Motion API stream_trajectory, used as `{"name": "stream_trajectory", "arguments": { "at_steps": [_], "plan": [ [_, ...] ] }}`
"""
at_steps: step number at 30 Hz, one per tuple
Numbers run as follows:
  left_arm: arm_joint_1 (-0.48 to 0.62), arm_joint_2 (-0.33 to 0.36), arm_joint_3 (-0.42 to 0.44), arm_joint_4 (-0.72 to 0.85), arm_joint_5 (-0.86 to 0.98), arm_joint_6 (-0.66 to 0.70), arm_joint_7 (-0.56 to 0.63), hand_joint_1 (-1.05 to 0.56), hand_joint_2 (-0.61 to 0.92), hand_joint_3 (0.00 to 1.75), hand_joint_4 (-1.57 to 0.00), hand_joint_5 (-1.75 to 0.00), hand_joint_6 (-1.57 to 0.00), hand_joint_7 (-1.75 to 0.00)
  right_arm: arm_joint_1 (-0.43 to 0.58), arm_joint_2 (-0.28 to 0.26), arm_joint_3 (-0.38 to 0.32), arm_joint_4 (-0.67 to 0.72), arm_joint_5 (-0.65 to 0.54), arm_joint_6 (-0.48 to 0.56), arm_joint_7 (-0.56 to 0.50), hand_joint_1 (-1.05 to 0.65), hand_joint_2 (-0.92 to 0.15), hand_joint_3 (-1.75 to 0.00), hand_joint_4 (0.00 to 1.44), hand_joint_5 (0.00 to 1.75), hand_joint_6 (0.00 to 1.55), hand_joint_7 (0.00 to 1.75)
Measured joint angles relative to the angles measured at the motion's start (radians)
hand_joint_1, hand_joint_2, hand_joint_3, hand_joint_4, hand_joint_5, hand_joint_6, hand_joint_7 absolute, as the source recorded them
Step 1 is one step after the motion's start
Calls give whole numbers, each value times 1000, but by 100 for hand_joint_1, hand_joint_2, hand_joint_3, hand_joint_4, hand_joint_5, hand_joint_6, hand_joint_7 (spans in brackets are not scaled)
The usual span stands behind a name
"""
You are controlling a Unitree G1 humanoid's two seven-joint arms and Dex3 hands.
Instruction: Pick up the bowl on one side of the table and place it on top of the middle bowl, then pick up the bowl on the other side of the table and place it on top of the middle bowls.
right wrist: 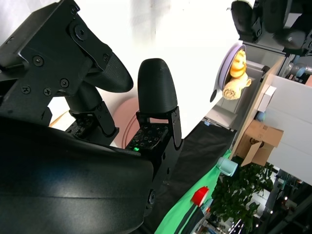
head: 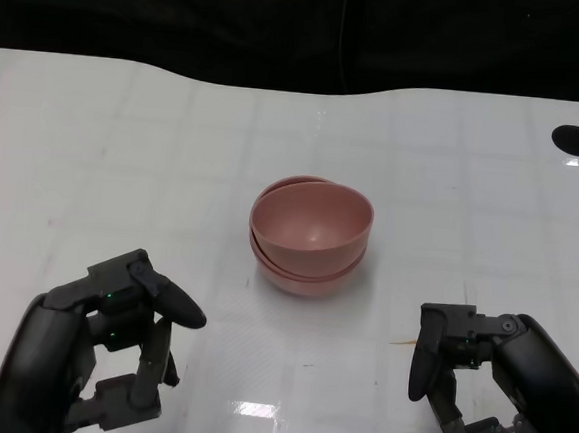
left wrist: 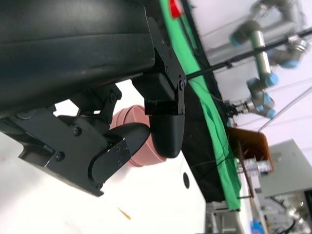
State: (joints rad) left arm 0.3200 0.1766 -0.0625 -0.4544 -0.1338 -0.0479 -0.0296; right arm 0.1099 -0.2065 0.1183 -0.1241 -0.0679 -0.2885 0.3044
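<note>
Three pink bowls (head: 311, 235) stand nested in one stack at the middle of the white table (head: 123, 163); the top bowl sits a little tilted. Part of that stack (left wrist: 130, 136) shows behind the fingers in the left wrist view, and a pink edge of it (right wrist: 123, 121) in the right wrist view. My left hand (head: 109, 343) hovers at the near left, apart from the stack, holding nothing, fingers closing. My right hand (head: 477, 377) is at the near right, also holding nothing, its fingers shut.
Two dark round holes (head: 574, 140) lie near the table's far corners. A small orange speck (head: 400, 341) lies on the table next to my right hand. Beyond the far edge hangs black cloth.
</note>
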Motion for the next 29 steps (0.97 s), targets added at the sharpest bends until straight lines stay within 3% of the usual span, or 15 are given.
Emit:
{"name": "stream_trajectory", "arguments": {
  "at_steps": [6,13,19,29],
  "plan": [
    [4,-6,13,-47,-25,115,-22,-4,35,153,-94,-175,-85,-159,3,0,-1,0,16,0,6,1,-21,-159,87,175,83,143],
    [-21,2,53,-6,-73,138,-95,-4,29,160,-95,-173,-89,-152,3,0,-1,0,16,3,16,0,-26,-152,87,167,85,132],
    [-39,8,76,38,-90,139,-160,-5,31,156,-97,-169,-92,-147,-2,-1,-2,7,26,4,30,-3,-27,-149,88,166,86,130],
    [-72,8,82,57,-92,140,-186,-4,31,158,-96,-172,-91,-149,-25,-2,-2,20,17,3,33,-1,-24,-153,88,168,86,131]
  ]
}}
